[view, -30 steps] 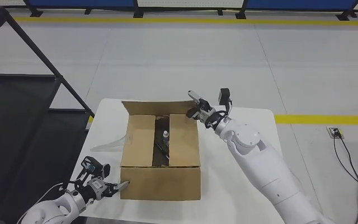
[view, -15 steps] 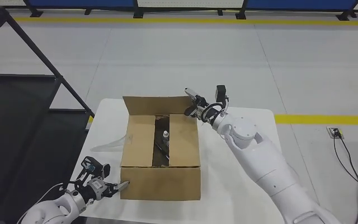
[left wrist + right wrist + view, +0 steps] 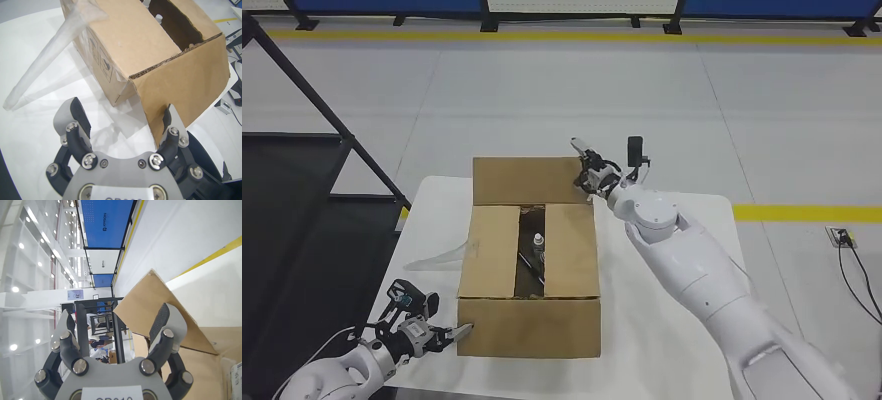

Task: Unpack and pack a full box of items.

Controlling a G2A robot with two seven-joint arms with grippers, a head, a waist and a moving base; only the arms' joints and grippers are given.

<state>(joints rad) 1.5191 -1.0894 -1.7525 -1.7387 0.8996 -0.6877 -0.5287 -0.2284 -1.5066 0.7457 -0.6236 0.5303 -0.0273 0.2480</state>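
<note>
At frame centre on the desk [image 3: 437, 205], the cardboard box [image 3: 530, 325] stands with its upper-edge flap [image 3: 527, 180] folded outward. The right claw [image 3: 583, 165], released, sits at that flap's right corner. The left claw [image 3: 454, 333], fingers spread, lies beside the box's lower-left corner. A small bottle [image 3: 538, 241] stands inside the box.

Left hand [image 3: 122, 107] open, held low; right hand [image 3: 115, 310] open, extended forward.

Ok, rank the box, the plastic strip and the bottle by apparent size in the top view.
Largest: box.
Then: plastic strip.
Smallest: bottle, though its cap is up near the box's opening.
</note>
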